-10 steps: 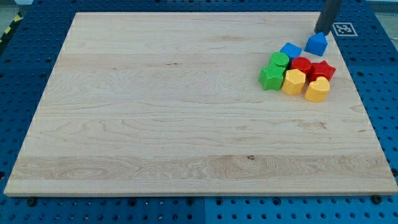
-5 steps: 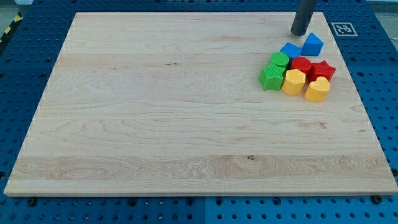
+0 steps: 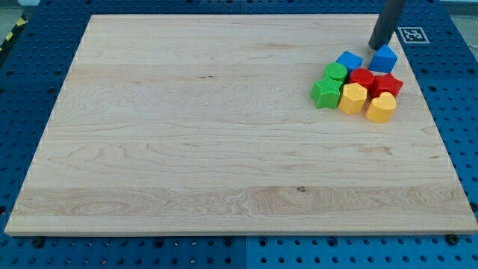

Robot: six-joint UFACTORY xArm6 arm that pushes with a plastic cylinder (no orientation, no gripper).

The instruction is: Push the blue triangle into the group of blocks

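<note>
A: Where was the blue triangle (image 3: 385, 59)?

B: Near the table's (image 3: 187, 149) top right corner, touching the upper side of the group. It sat just above the red star (image 3: 388, 84) and up and to the right of the red block (image 3: 362, 78).

A: And my tip (image 3: 379, 45)?

B: At the triangle's upper left edge, touching it or nearly so; the rod rose from there out of the view's top. There was no end effector with jaws to open or close, only that rod.

A: What made up the group?

B: A blue cube (image 3: 348, 61) at the upper left, two green blocks (image 3: 335, 72) (image 3: 325, 93) on the left flank, a yellow hexagon-like block (image 3: 352, 98) and a yellow heart (image 3: 381, 108) along the bottom, with the reds in the middle. All were packed tight.

A: How much room lay around it?

B: Only a narrow strip separated the triangle from the table's top edge, and an even narrower one lay toward the right edge. To the view's left and bottom the wood stretched wide. A printed marker (image 3: 411, 34) sat on the blue pegboard (image 3: 30, 90) beyond the corner.
</note>
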